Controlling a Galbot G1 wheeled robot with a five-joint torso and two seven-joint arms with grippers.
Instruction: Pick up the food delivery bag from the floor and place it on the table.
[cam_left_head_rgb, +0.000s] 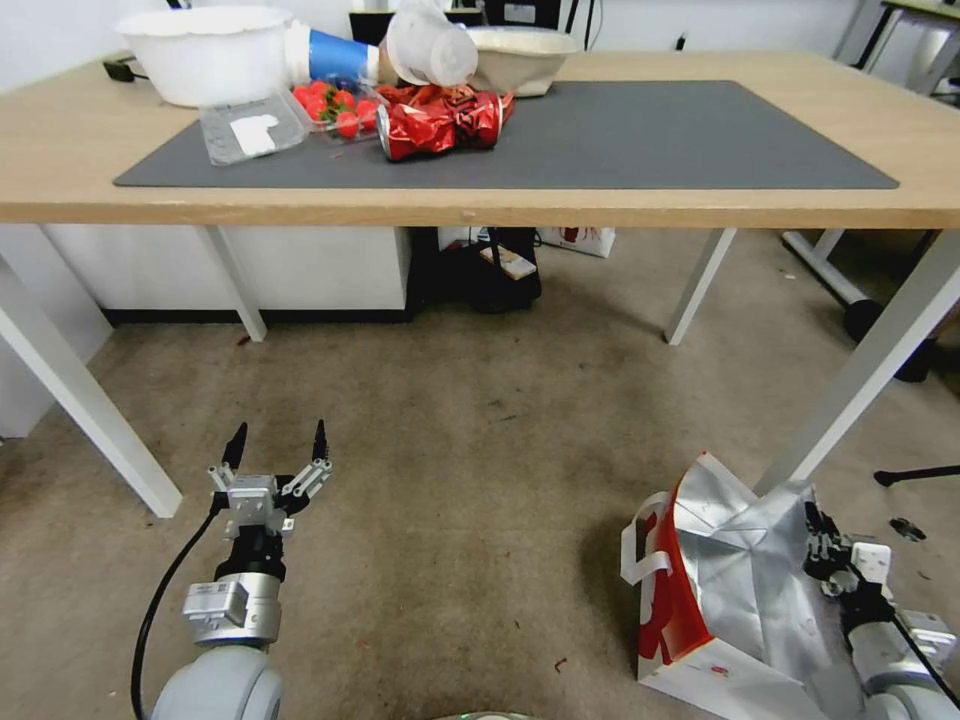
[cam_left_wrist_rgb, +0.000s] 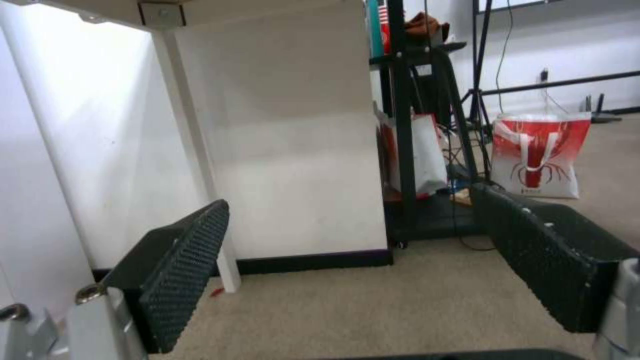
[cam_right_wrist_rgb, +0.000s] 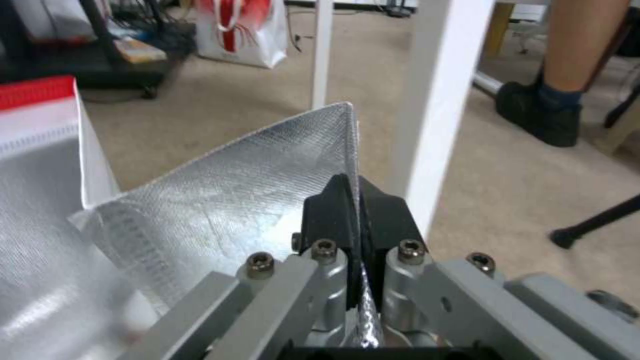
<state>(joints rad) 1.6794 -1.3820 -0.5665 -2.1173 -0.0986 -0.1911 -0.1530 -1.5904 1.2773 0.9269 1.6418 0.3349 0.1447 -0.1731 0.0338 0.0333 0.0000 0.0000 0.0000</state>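
Pinching the foil edge of the food delivery bag (cam_left_head_rgb: 730, 580) at lower right on the floor (cam_left_head_rgb: 470, 480), the right gripper (cam_right_wrist_rgb: 357, 200) must lift it to the table (cam_left_head_rgb: 500, 205), while the left gripper (cam_left_head_rgb: 277, 445) waits wide open, lower left.

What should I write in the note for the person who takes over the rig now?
Right claw: shut on the foil edge of the food delivery bag, low at the robot's right.
Left claw: open, empty, low over the floor at the robot's left.
Bag: on the carpet beside a white leg of the table.
Done: bag gripped.
Left: lift it and place it on the table.
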